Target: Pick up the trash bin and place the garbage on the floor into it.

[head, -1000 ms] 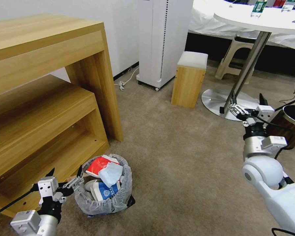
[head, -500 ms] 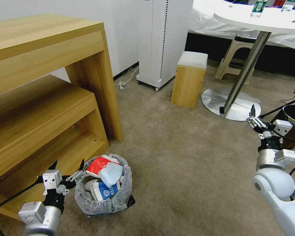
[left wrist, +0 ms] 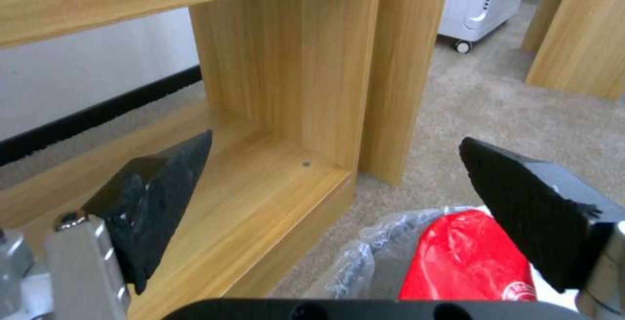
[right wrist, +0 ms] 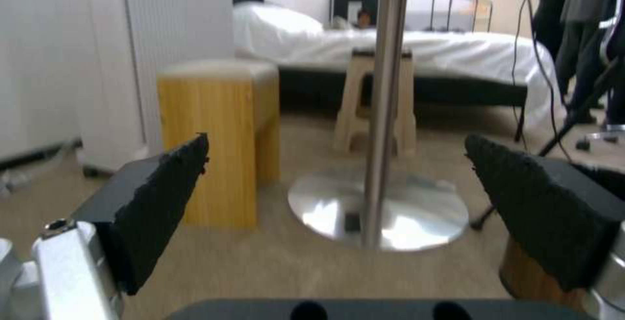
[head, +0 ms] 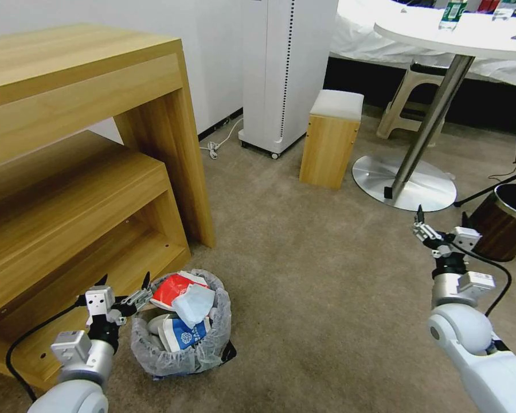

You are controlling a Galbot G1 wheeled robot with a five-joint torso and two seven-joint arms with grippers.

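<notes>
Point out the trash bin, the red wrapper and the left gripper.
trash bin [head: 203,350], head view, bag-covered front wall.
red wrapper [head: 172,288], head view, its top face.
left gripper [head: 124,285], head view, between its open fingertips.

No wording can be read anywhere. The blue-white carton [head: 180,335] in the bin [head: 183,355], lower left of the head view, bears a white logo and lettering too small to make out; the red wrapper [left wrist: 468,261] shows illegible white marks.

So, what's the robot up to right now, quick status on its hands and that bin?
Left hand open, beside the trash bin rim. Right hand open, raised over bare floor. Bin on carpet, stuffed with garbage. Wooden shelf close alongside.
</notes>
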